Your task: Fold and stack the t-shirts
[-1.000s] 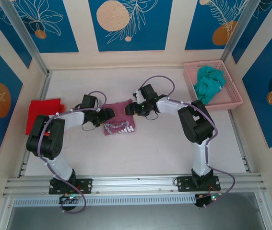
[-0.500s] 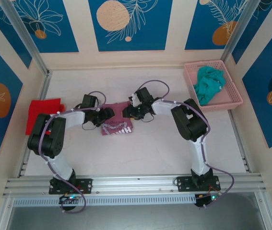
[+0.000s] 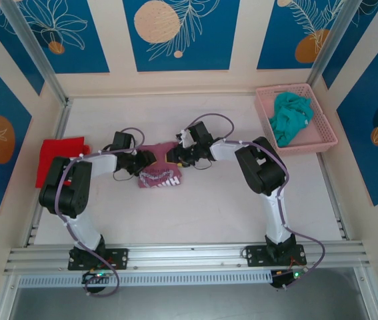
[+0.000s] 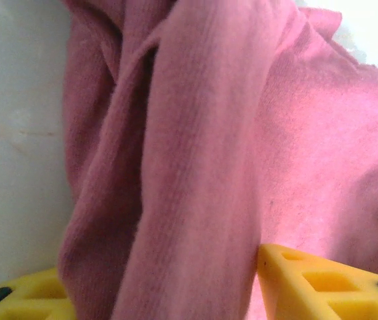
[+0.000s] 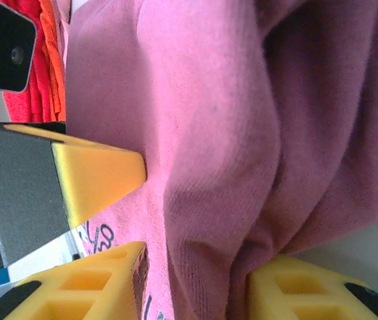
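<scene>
Bench [image 3: 229,200]: mauve-pink t-shirt [image 3: 164,175] bunched near the centre, both arms on it.
I see the red t-shirt [image 3: 59,157] lying at the left edge and the teal t-shirt [image 3: 290,117] heaped in the pink basket [image 3: 322,137] at far right. The left gripper [image 4: 162,263] is closing on a raised fold of the mauve-pink cloth. The right gripper [image 5: 205,257] pinches a ridge of the same cloth, just beside it.

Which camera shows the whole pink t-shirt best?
The top external view: the pink t-shirt lies bunched mid-table, most of its outline and white print visible. The wrist views show close-up folds of it between yellow fingers, no outline.
</scene>
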`<state>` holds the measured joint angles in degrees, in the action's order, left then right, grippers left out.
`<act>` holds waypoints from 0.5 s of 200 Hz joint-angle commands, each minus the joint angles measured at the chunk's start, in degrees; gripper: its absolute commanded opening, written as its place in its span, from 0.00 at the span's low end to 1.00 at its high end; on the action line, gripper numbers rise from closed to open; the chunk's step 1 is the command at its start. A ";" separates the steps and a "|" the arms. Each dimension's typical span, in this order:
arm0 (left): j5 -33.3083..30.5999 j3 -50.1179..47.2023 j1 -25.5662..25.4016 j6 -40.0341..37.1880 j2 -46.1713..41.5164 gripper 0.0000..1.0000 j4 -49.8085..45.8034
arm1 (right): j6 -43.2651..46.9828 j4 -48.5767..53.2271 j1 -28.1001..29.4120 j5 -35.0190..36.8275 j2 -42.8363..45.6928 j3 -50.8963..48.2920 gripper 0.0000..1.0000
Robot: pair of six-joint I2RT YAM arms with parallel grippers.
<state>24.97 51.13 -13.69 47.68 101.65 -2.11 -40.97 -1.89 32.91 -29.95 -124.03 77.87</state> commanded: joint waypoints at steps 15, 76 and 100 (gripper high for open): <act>9.09 -0.25 -3.93 4.14 7.49 0.51 20.33 | -1.80 -1.45 1.00 -5.20 -2.77 1.05 0.40; 7.83 -0.07 -3.91 1.13 7.40 0.00 17.13 | 0.71 -1.53 -0.42 -2.06 2.16 -2.90 0.54; 5.46 0.44 -3.76 -3.79 4.69 0.00 11.52 | 3.74 -1.44 -1.56 1.79 7.90 -7.36 0.75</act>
<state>29.91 51.37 -16.23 49.21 107.33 11.57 -40.82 -4.36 31.92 -31.42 -122.50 75.05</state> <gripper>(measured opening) 0.094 0.670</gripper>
